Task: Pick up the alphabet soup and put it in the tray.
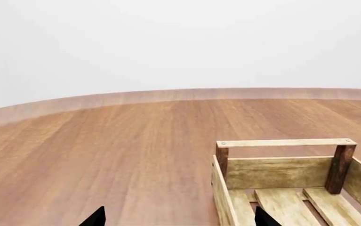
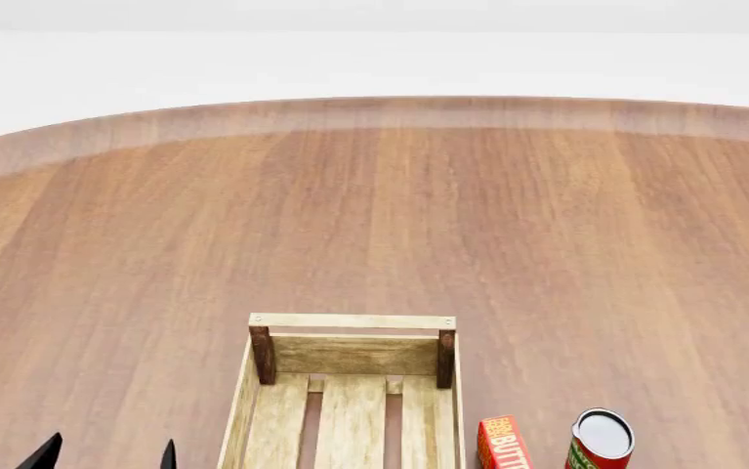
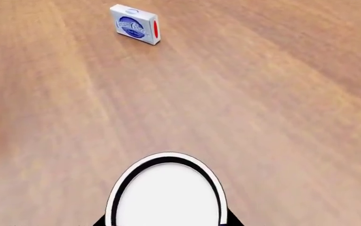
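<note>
Head view looks forward and down over a round, reddish-brown wooden tabletop (image 2: 374,225) with a white background beyond its curved far edge. At the bottom left, two black fingertips of the left tool (image 2: 107,454) poke into frame with a clear gap between them, so it stands spread and empty. Just to the right of that tool sits the tray (image 2: 352,322), a light-wood crate with a slatted base, low sides and a raised bar handle on dark posts at its far end. Further right, past the tray, a red butter box (image 2: 503,445) stands beside a red-and-green can (image 2: 600,442) with a grey top. The left wrist view shows the same tray (image 1: 285,142) close ahead of the left tool (image 1: 177,219), its slats bare in the part that shows, with one fingertip over the tabletop and the other over the tray's near corner. The right wrist view is filled low down by the white, dark-rimmed top of the alphabet soup (image 3: 166,195), sitting right between the dark finger edges of the right tool (image 3: 166,220), which appears to pinch the can; the label is hidden. Well beyond that tool, a small blue-and-white box (image 3: 136,24) with a red end stands on the tabletop.
</note>
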